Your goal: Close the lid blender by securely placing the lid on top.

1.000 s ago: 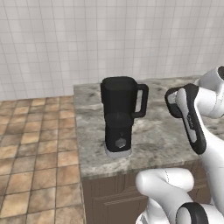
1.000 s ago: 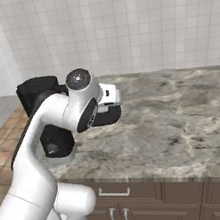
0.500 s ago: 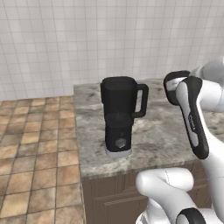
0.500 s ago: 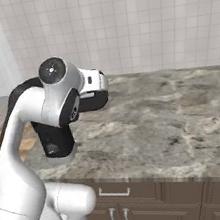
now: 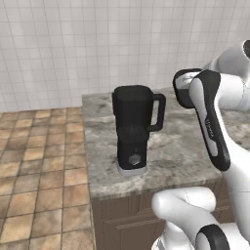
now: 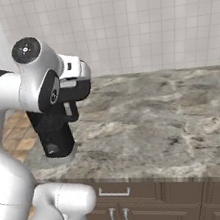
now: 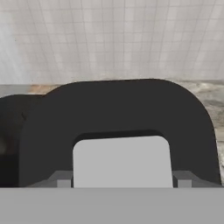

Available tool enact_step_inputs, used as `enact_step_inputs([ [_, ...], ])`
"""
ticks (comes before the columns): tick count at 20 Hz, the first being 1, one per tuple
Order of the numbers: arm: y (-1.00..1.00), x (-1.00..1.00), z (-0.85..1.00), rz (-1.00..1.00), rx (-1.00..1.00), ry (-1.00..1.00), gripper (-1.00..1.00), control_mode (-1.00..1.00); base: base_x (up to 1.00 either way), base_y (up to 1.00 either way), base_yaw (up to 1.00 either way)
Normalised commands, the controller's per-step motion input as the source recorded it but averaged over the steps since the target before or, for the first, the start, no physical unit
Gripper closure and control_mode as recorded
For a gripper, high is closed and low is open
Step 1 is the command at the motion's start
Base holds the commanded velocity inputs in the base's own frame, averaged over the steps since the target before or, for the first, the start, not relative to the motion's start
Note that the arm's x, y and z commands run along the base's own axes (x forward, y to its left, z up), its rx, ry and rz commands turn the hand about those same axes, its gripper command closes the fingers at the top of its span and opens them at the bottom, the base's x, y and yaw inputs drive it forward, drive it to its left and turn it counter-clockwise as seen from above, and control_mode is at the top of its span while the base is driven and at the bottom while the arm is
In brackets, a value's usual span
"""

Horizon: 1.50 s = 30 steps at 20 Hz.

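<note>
The tall black blender (image 5: 132, 124) stands near the left end of the counter, its jug top uncovered and its loop handle (image 5: 158, 112) turned to the right. The flat black lid (image 6: 76, 90) hangs in my gripper (image 6: 74, 87), which is shut on it, to the right of the jug and about level with its top. From the left base view the lid (image 5: 181, 90) peeks out behind my forearm, apart from the handle. In the hand view the lid (image 7: 118, 109) spreads as a wide black arch close to the camera, with the jug (image 7: 8, 140) dark at the left edge. My fingertips are hidden.
The grey stone counter (image 6: 159, 119) runs far to the right, with a white tiled wall (image 5: 97, 44) behind it. Brown floor tiles (image 5: 39, 166) lie past the counter's left end, and cabinet drawers (image 6: 147, 202) sit below its front edge.
My arm has swung left toward the blender, carrying the lid with it. The blender has not moved.
</note>
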Motion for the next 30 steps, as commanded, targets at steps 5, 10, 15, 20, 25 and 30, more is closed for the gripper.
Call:
enact_step_inputs([
  [5, 0.81, 0.05, 0.14, 0.00, 0.04, 0.01, 1.00, -1.00, 0.00, 0.00, 0.00],
  [10, 0.79, 0.24, 0.05, 0.00, 0.04, 0.02, 1.00, -1.00, 0.00, 0.00, 0.00],
  [15, 0.52, 0.42, 0.37, 0.00, 0.04, 0.09, 1.00, -1.00, 0.00, 0.00, 0.00],
  [20, 0.35, 0.50, 0.57, 0.00, 0.03, 0.17, 1.00, -1.00, 0.00, 0.00, 0.00],
  [25, 0.23, 0.34, 0.34, 0.00, 0.02, 0.21, 1.00, -1.00, 0.00, 0.00, 0.00],
  [30, 0.04, 0.17, -0.11, 0.00, 0.00, 0.18, 1.00, -1.00, 0.00, 0.00, 0.00],
])
